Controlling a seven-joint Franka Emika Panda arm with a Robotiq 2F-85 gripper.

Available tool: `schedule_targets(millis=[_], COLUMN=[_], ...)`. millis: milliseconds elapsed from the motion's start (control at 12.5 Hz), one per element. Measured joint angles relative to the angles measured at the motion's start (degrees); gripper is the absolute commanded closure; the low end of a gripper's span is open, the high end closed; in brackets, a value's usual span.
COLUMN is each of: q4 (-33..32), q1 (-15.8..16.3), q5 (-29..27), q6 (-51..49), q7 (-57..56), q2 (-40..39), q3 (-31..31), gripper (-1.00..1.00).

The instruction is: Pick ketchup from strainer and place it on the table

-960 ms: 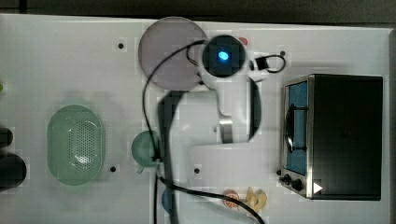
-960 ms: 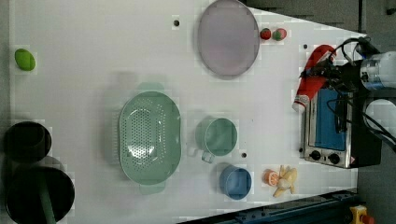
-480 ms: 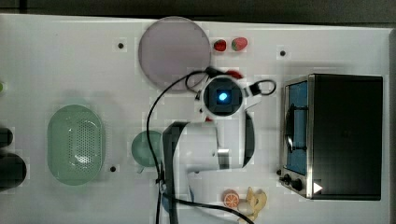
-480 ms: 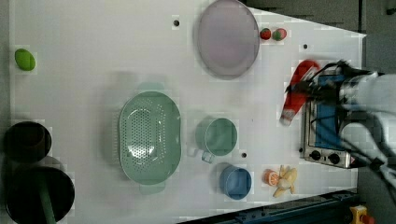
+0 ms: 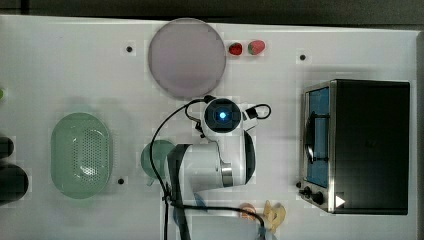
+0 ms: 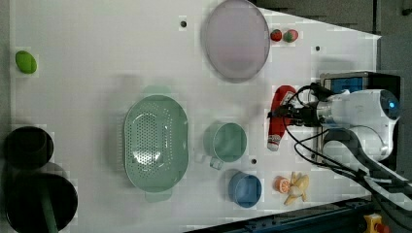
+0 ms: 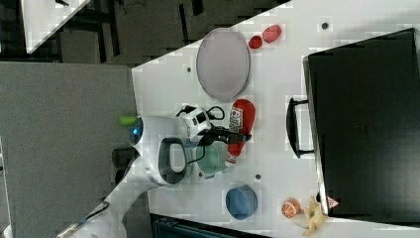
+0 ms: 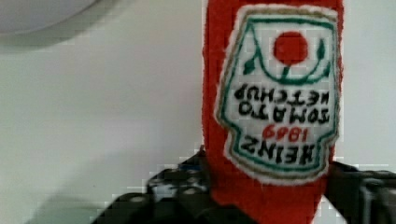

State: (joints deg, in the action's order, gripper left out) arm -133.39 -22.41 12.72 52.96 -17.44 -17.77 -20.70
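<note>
The ketchup, a red bottle with a white cap, hangs lengthwise in my gripper, which is shut on its body. It is low over the white table, between the purple plate and the green cup. The right view has the ketchup beside the oven door, held by the gripper. Its Heinz label faces the wrist camera, with a black fingertip on either side of the bottle. The pale green strainer is empty and well away from the gripper. In the top view my arm covers the bottle.
A purple plate and two strawberries lie at the top view's top. A toaster oven stands at the top view's right. Close to the bottle are a green cup, a blue cup and toy fruit. Black containers stand beyond the strainer.
My arm carried the ketchup away from the oven, leftward and downward in the left view, and it now sits nearer the green cup. The grip has not changed.
</note>
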Motion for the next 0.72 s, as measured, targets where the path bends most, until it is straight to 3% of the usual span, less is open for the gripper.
schedule_targets(millis=[80,160,480,720], q4=[-0.1,-0.2,0.3,4.8], q1=[-0.1,-0.1,-0.4,-0.6], q5=[0.2,0.2,-0.4,-1.6], q6=[0.8,0.7,-0.8,-7.2], q7=[0.0,0.0,-0.1,0.4], q2=[-1.4,-2.4,-0.8,5.0], q3=[0.0,0.0,0.4,0.2], gripper=[-0.9,-1.0,-1.0,-1.0])
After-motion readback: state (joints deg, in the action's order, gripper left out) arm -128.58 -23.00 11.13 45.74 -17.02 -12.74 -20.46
